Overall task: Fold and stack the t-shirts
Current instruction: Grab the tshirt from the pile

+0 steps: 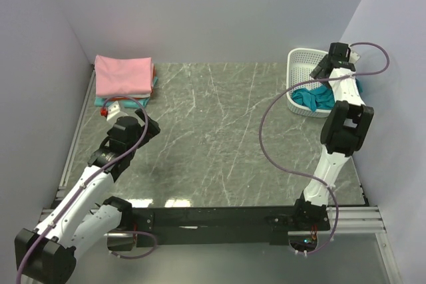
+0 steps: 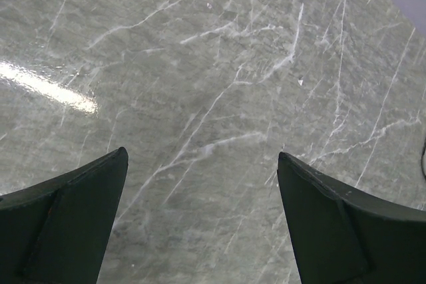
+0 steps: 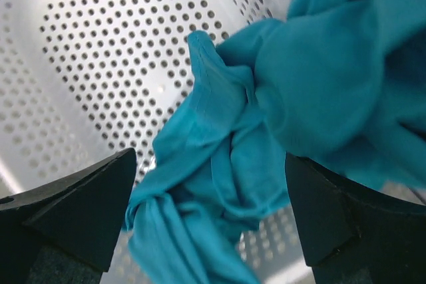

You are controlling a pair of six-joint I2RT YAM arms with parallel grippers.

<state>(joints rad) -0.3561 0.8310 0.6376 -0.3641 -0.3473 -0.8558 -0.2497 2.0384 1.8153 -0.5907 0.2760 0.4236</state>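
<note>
Arms: we counted two, a left arm (image 1: 100,164) and a right arm (image 1: 343,131).
Grippers: we counted two, a left gripper (image 2: 203,157) and a right gripper (image 3: 210,157).
Baskets: we saw one white basket (image 1: 297,64).
Tables: we saw one table (image 1: 213,131).
T-shirts: we counted one loose teal-blue t-shirt (image 3: 313,84) and one folded stack (image 1: 123,76), pink on top; its layers we could not count.
</note>
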